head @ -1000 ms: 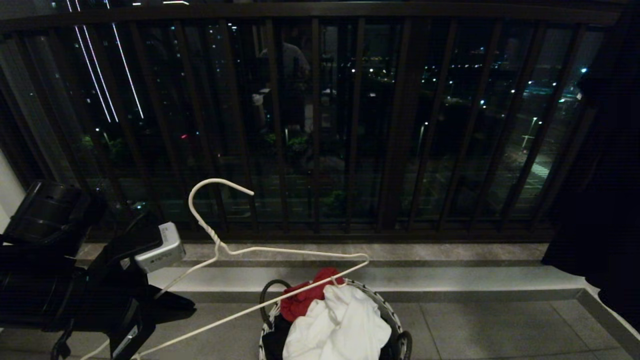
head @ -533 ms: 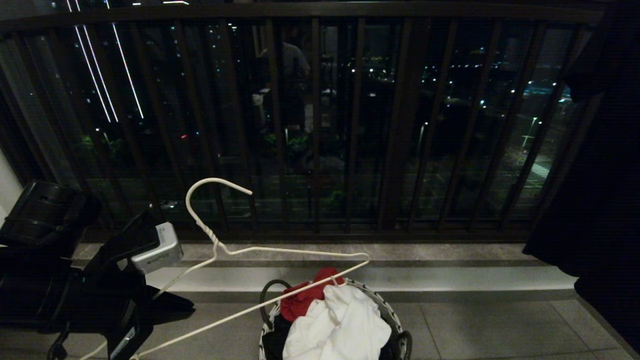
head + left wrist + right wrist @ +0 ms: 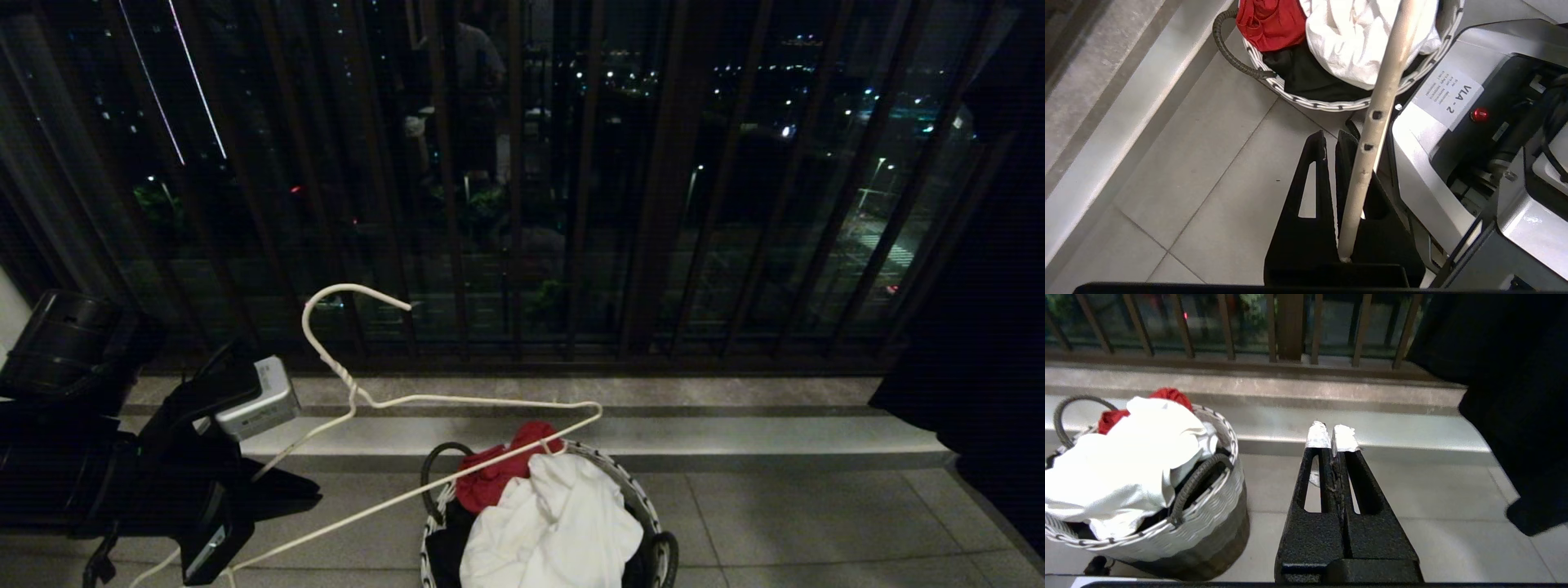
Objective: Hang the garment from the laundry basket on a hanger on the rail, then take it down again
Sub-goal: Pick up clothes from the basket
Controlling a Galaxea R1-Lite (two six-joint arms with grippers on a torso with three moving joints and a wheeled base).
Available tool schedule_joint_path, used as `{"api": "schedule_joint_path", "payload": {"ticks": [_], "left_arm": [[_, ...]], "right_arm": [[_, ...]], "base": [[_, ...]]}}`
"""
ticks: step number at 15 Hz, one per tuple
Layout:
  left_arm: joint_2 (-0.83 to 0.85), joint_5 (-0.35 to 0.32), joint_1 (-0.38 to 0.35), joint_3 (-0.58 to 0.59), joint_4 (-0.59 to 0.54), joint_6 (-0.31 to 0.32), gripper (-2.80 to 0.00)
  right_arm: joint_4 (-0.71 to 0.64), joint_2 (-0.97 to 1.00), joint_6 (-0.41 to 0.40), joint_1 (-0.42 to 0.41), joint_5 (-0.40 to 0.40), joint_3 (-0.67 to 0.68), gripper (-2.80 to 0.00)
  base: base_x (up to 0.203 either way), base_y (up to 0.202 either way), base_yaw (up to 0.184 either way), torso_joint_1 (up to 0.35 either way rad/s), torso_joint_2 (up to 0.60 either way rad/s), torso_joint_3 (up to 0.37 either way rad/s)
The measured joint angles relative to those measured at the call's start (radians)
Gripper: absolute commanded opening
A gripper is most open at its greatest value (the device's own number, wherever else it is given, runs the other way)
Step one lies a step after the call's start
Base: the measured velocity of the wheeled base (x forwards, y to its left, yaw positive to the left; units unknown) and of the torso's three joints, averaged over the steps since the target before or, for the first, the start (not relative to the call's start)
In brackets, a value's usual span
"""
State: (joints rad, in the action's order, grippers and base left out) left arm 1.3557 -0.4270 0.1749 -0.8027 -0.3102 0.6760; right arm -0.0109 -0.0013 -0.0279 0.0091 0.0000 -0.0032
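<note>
A: Where's the shirt (image 3: 555,523)?

B: In the basket (image 3: 629,494), heaped white above the patterned rim, touching the red cloth (image 3: 502,474) behind it, with a black garment (image 3: 1306,77) under both. The basket sits on the floor tiles (image 3: 775,523), near the pale step (image 3: 735,437) that runs below the railing (image 3: 653,204).

A: And the hanger (image 3: 457,400)?

B: The left gripper (image 3: 1331,151) has its fingers closed on the hanger's wire at the low end, down at the left. From there the long bar slants up across the basket's near rim; the far corner hangs just over the red cloth, and the hook curls up in front of the railing bars.

A: Right gripper (image 3: 1333,437)?

B: Pressed together, holding nothing, beside the basket and pointing at the step.

A: Room to move?

B: Bare tiles to the right of the basket, as far as a dark cloth (image 3: 980,327) hanging along the right edge. On the left, the arm's black bulk crowds the corner. No clothes rail in view.
</note>
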Motion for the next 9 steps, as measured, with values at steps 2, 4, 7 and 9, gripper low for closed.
{"api": "schedule_joint_path", "payload": {"ticks": [2,4,7,9], "left_arm": [[-0.001,0.000,0.000,0.003,0.001,0.000,-2.80],[-0.006,0.001,0.000,0.003,0.001,-0.002,-2.80],[-0.014,0.001,0.000,0.002,0.003,-0.004,-2.80],[-0.020,0.001,0.000,-0.002,0.004,-0.008,-2.80]], "right_arm": [[0.000,0.000,0.000,0.000,0.000,0.000,-2.80],[0.000,0.000,0.000,-0.001,0.000,0.000,-2.80],[0.000,0.000,0.000,0.000,0.000,0.000,-2.80],[0.000,0.000,0.000,0.000,0.000,0.000,-2.80]], "base": [[0.000,0.000,0.000,0.004,0.01,-0.196],[0.000,0.000,0.000,0.000,0.00,-0.202],[0.000,0.000,0.000,0.002,0.00,-0.195],[0.000,0.000,0.000,0.000,0.00,-0.196]]}}
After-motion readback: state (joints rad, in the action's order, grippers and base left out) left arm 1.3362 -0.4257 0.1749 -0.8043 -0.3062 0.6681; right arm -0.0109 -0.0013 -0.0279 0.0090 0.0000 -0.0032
